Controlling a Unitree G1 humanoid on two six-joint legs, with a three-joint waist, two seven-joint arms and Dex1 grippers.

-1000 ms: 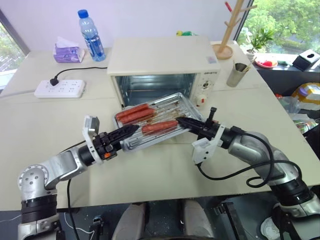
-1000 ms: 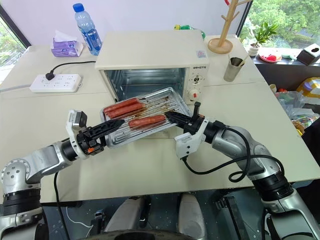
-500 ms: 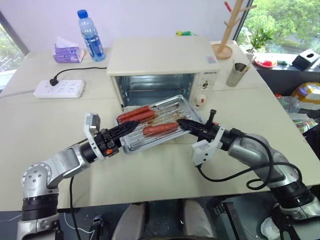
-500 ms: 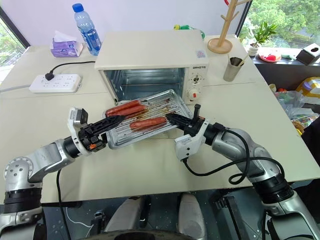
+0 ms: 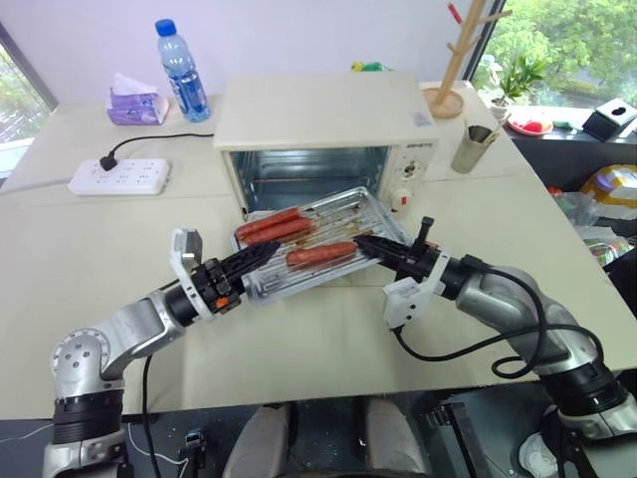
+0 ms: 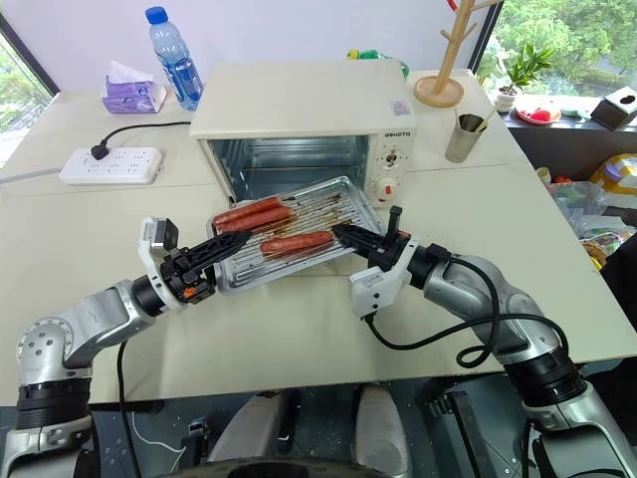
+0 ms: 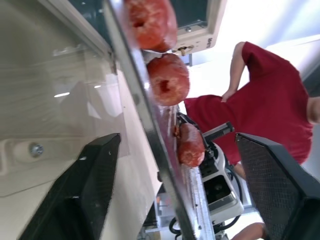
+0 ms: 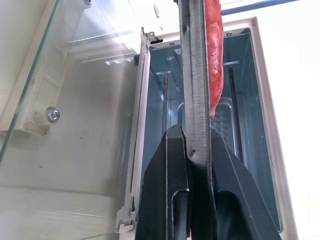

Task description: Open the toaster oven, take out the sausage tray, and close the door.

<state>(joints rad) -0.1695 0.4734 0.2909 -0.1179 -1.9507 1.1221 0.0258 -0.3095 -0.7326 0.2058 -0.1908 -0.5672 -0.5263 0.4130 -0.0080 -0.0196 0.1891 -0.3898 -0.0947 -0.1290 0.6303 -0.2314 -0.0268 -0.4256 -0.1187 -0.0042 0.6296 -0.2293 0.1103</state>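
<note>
The cream-white toaster oven [image 5: 323, 124] stands on the table, and its glass door [image 8: 75, 100] lies folded down flat in front of it. The silver sausage tray [image 5: 289, 284], carrying three reddish sausages [image 5: 318, 255], hangs tilted in the air above the door, outside the oven. My right gripper [image 5: 363, 242] is shut on the tray's right rim, and the right wrist view shows its fingers [image 8: 172, 165] pinching the metal edge. At the tray's left rim my left gripper [image 5: 261, 257] is open. The rim runs between its fingers [image 7: 85, 190], which stand wide apart.
At the back left are a water bottle [image 5: 182, 71], a tissue pack [image 5: 134, 103] and a plugged-in power strip [image 5: 119, 176]. A wooden mug tree [image 5: 453, 70] and a metal cup [image 5: 475, 147] stand right of the oven. A person in a red shirt [image 7: 270, 100] shows in the left wrist view.
</note>
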